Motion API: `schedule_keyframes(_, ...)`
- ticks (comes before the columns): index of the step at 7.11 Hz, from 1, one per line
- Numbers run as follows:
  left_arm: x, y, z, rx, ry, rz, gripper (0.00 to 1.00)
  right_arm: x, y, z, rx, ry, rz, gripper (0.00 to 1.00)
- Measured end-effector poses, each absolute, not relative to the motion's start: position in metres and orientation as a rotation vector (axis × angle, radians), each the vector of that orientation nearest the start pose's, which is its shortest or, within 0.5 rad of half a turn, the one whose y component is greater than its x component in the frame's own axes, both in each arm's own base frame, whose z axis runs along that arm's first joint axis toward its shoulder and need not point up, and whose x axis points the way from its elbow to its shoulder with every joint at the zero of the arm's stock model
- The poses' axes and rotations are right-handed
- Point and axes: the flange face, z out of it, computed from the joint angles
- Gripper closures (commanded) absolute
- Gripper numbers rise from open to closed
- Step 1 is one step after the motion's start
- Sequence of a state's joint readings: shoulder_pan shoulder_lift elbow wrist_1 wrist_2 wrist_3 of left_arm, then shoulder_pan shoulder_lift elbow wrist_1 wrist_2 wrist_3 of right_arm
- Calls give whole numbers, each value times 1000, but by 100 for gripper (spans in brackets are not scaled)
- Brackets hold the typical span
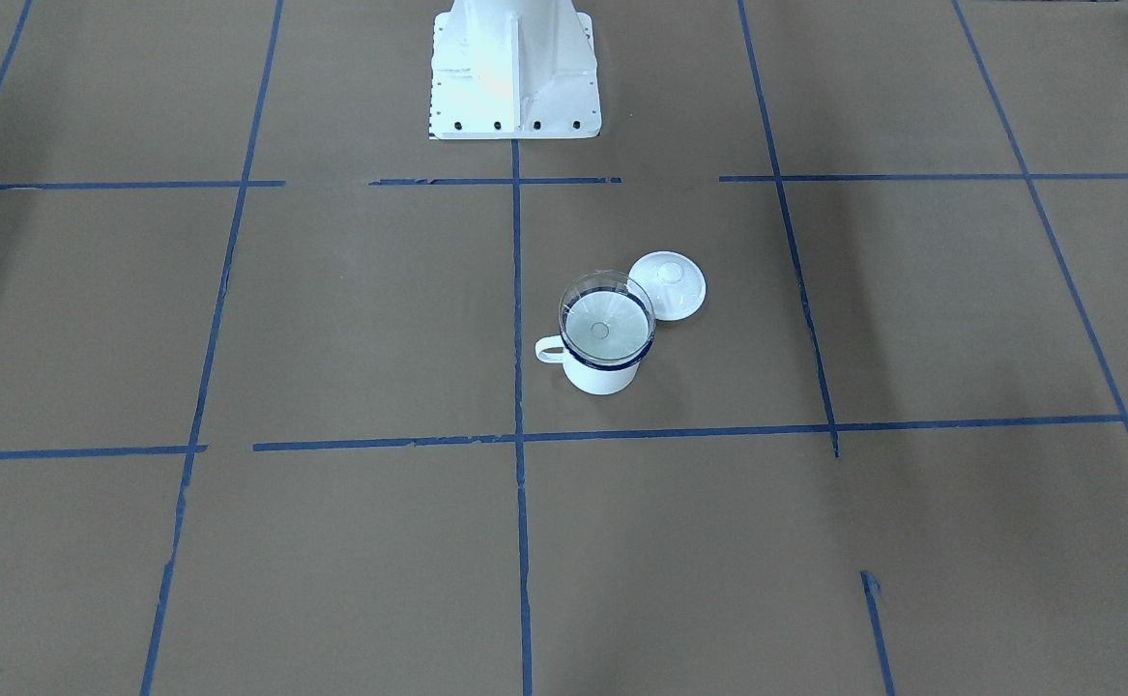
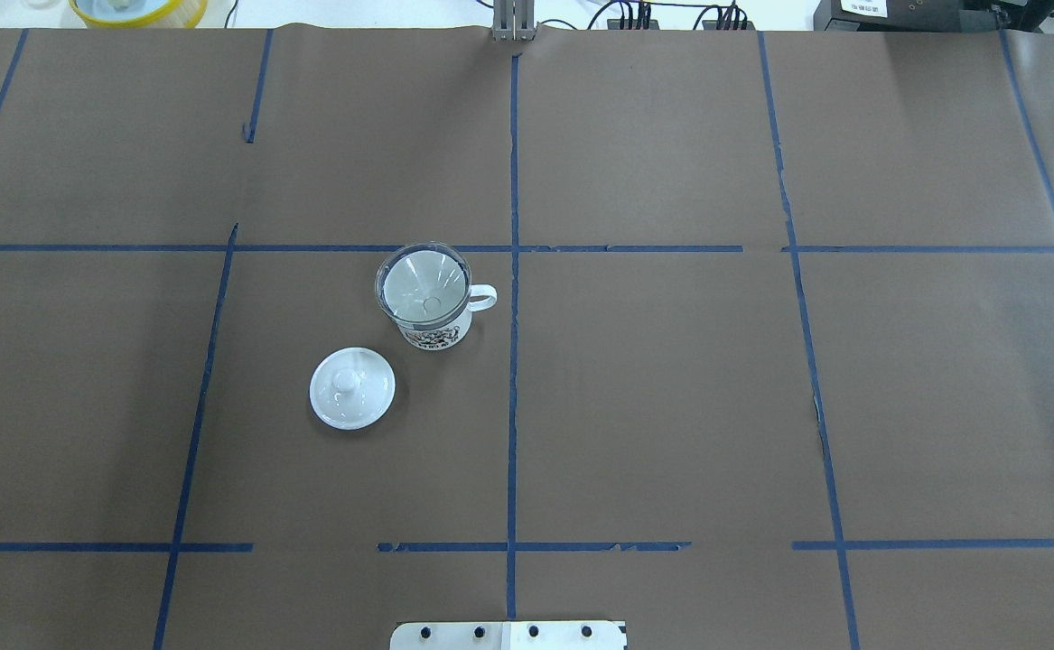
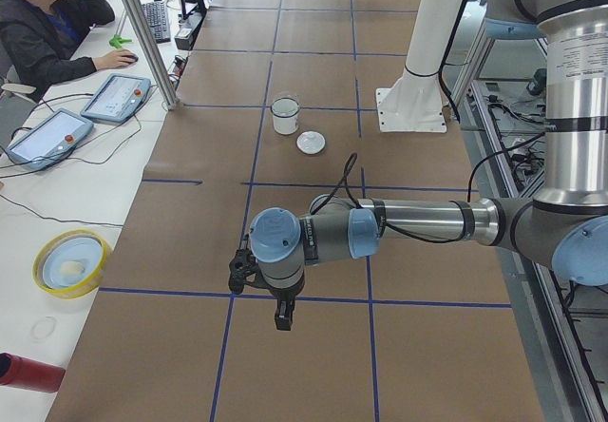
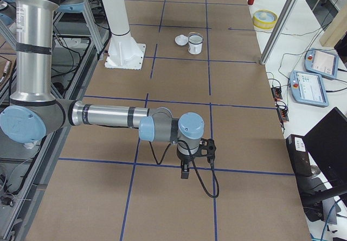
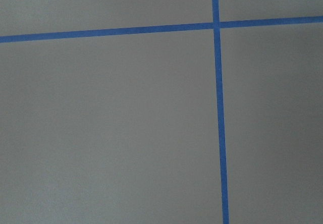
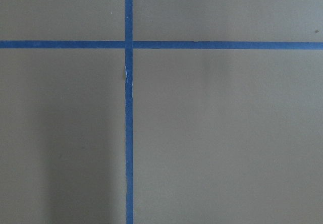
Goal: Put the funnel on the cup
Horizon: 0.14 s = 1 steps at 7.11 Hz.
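Note:
The clear funnel (image 1: 606,324) sits upright in the mouth of the white mug (image 1: 602,375) with the dark blue rim, its spout pointing down inside. In the overhead view the funnel (image 2: 423,282) rests on the cup (image 2: 436,336), whose handle points right. Both stand left of the table's centre line. My left gripper (image 3: 282,316) hangs over the table's left end, far from the cup (image 3: 285,116). My right gripper (image 4: 185,171) hangs over the right end, far from the cup (image 4: 195,44). I cannot tell whether either is open. Both wrist views show only bare paper and blue tape.
A round white knobbed lid (image 2: 352,387) lies on the table just beside the cup, towards the robot; it also shows in the front-facing view (image 1: 668,284). The robot base (image 1: 513,77) stands at the table's edge. A yellow-rimmed bowl (image 3: 71,262), tablets and an operator (image 3: 47,23) are beyond the far side.

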<state>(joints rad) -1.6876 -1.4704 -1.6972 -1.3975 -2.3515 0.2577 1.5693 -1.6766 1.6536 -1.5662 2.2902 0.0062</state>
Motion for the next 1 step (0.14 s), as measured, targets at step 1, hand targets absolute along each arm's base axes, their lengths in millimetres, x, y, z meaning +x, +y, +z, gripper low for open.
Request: schedule_keyframes(1,-114,-428,660,8,792,76,0,67,-446,671,-20,-719,11,0)
